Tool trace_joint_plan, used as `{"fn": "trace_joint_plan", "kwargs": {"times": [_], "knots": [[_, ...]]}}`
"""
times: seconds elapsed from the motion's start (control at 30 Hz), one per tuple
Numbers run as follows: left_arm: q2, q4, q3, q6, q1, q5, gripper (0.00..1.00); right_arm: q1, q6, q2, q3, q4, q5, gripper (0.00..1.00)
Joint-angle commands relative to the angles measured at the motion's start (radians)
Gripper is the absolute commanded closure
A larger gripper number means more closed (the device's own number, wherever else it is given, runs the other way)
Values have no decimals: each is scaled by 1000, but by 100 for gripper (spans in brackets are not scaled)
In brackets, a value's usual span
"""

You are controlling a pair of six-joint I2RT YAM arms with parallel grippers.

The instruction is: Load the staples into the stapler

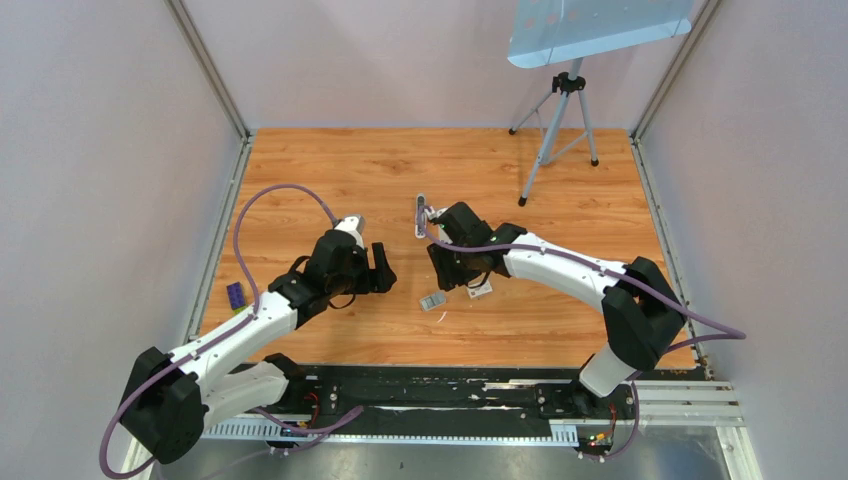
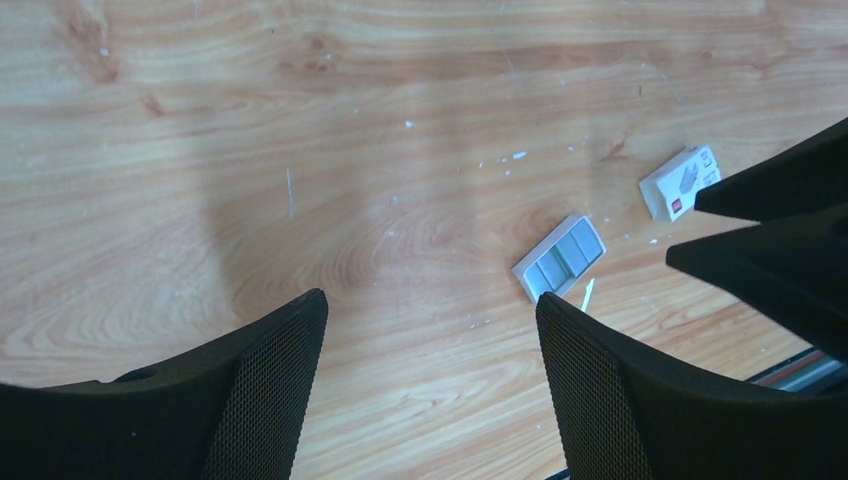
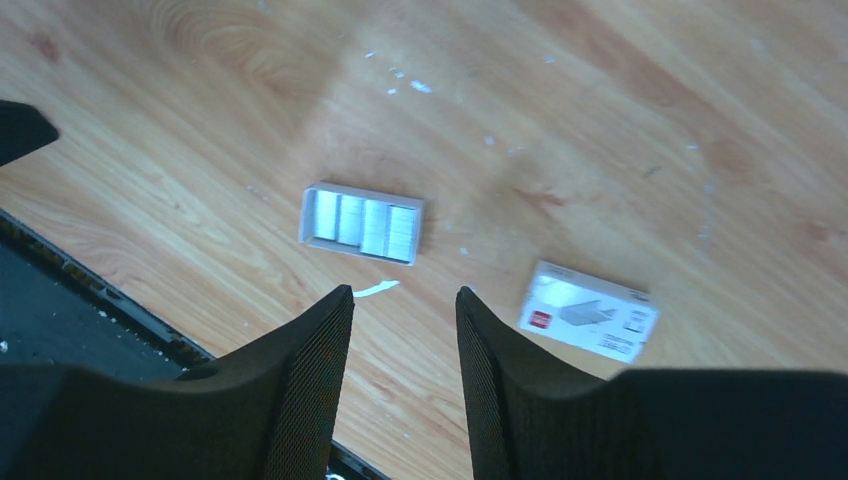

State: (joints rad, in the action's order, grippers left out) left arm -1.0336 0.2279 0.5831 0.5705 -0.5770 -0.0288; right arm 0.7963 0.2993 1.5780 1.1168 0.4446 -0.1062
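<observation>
A wood-grain laminate table, flecked with small white crumbs, fills a booth of pale matte walls with aluminium posts at the corners. A grey tripod stands at the far right under a tilted pale-blue panel. Two white-and-black arms reach in from a black base rail along the near edge. The stapler, slim and pale with a dark channel, lies on the wood just beside the right arm's wrist, touched by neither tool. Nearer the rail sits a shallow white rectangular tray holding the staples, flat silvery-grey strips laid side by side inside it. A small white printed carton with a red mark lies near the tray, apart from it, and a thin white sliver rests on the wood between the tray and the fingers. The left gripper hangs above bare wood, its black mesh-textured fingers spread wide with nothing between them. The right gripper hovers just short of the tray, jaws parted more narrowly and likewise empty. A small purple block sits at the table's left edge.
</observation>
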Motion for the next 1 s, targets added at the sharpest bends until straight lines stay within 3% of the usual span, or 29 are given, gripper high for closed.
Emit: {"fn": "trace_joint_plan", "kwargs": {"times": [0.0, 0.37, 0.53, 0.97], "knots": [[40, -35, -62, 52, 5, 22, 22, 84, 50, 43, 2, -5, 50, 54], [34, -161, -168, 128, 5, 139, 39, 146, 77, 115, 23, -16, 56, 56], [11, -220, -191, 142, 6, 148, 42, 135, 56, 121, 45, -17, 100, 56], [-137, -520, -281, 260, 4, 252, 57, 113, 71, 137, 54, -30, 50, 62]]}}
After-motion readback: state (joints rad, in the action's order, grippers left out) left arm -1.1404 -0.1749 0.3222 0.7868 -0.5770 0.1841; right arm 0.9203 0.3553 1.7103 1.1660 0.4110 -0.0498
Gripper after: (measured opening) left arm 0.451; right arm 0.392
